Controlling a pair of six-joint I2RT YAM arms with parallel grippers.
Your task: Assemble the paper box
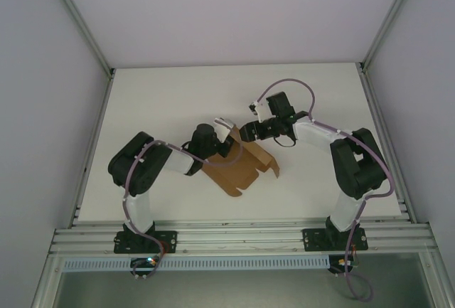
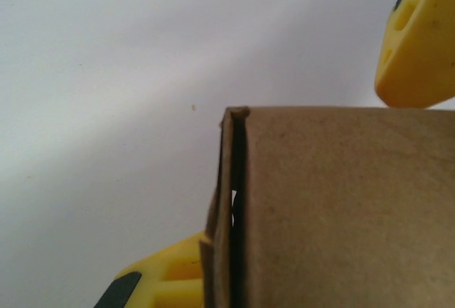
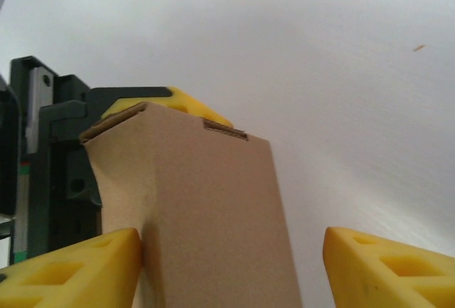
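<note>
The paper box (image 1: 239, 166) is a brown cardboard piece, partly folded, lying mid-table with one flap raised at its far left corner. My left gripper (image 1: 225, 129) is shut on that raised flap. In the left wrist view one yellow finger (image 2: 160, 283) presses against the cardboard edge (image 2: 231, 201), and the other finger is visible above the panel (image 2: 348, 208). My right gripper (image 1: 246, 132) faces it from the right and stands open around a cardboard panel (image 3: 206, 208). That panel touches the left fingertip (image 3: 78, 265), and a wide gap separates it from the right one (image 3: 387, 269).
The white table (image 1: 163, 94) is walled by grey panels on the left, back and right. An aluminium rail (image 1: 234, 237) carrying both arm bases runs along the near edge. The left gripper's dark body (image 3: 50, 158) sits just beyond the panel in the right wrist view.
</note>
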